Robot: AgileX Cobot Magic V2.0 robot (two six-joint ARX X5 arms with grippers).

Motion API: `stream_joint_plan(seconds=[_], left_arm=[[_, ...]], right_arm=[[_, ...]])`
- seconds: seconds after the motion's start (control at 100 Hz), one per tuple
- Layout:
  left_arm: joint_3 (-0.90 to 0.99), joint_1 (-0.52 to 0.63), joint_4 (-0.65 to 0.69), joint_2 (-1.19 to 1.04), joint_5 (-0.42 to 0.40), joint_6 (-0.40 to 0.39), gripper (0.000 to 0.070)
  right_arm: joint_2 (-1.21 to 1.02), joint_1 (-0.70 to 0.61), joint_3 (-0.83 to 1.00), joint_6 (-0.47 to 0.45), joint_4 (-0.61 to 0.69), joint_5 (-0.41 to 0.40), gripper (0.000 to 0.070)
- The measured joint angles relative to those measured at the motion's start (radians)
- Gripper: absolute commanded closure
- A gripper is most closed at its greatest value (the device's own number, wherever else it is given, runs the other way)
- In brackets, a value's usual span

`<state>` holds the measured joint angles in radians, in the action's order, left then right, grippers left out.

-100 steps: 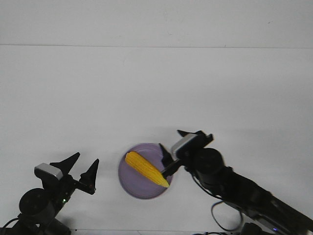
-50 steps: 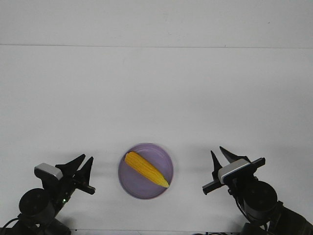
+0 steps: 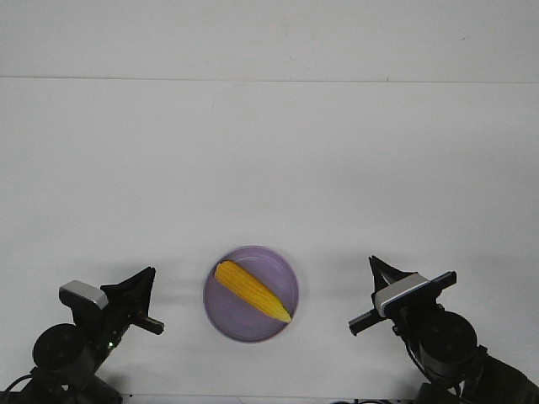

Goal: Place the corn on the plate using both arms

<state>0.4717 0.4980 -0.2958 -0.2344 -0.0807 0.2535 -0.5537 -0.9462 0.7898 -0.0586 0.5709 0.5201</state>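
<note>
The yellow-orange tapered corn cob [image 3: 252, 290] lies inside the round, shallow lavender-purple plate [image 3: 221, 320], which sits on the plain white worktop [image 3: 269, 168] near its front edge, between the two arms. Nothing touches the cob; it rests on the plate's floor by its own weight, and the low raised rim would hold it if it tried to roll. Judging by this, the placing itself looks done.

The black pincer claw of the left arm [image 3: 145, 278] stands well apart from the plate on the left side, its fingers drawn together and empty. The black pincer claw of the right arm [image 3: 381, 271] stands well apart on the right side, likewise closed on nothing. Both hover well above the worktop by its front edge, which reads as a parked pose that leaves the plate free.

The cob's long axis runs diagonally across the plate. Its thick blunt end points to the far left, close to the rim, and its narrow tip points to the near right, almost reaching the rim there.
</note>
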Motion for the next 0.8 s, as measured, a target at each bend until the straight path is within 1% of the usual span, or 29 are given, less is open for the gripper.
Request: stream_joint_plan(seconds=[0.25,0.29,0.35,0.39,0.46,0.57,0.69,0.8], left_arm=[[0.000,0.000,-0.001,0.000,0.000,-0.003,0.0686],[0.000,0.000,-0.006,0.000,-0.006,-0.020,0.0686],[0.000,-0.018,-0.011,0.006,-0.036,-0.073,0.0686],[-0.007,-0.053,0.001,0.015,-0.048,-0.116,0.0686],[-0.049,-0.140,0.060,0.047,-0.042,-0.186,0.0686],[-0.178,-0.293,0.140,0.114,-0.029,-0.264,0.0686],[-0.325,-0.409,0.180,0.189,-0.026,-0.306,0.0686],[-0.414,-0.450,0.230,0.230,-0.025,-0.319,0.0686]], right_arm=[[0.000,0.000,0.000,0.000,0.000,0.000,0.0685],[0.000,0.000,0.000,0.000,0.000,0.000,0.0685],[0.000,0.000,0.000,0.000,0.000,0.000,0.0685],[0.000,0.000,0.000,0.000,0.000,0.000,0.0685],[0.000,0.000,0.000,0.000,0.000,0.000,0.0685],[0.000,0.000,0.000,0.000,0.000,0.000,0.0685],[0.000,0.000,0.000,0.000,0.000,0.000,0.0685],[0.000,0.000,0.000,0.000,0.000,0.000,0.0685]])
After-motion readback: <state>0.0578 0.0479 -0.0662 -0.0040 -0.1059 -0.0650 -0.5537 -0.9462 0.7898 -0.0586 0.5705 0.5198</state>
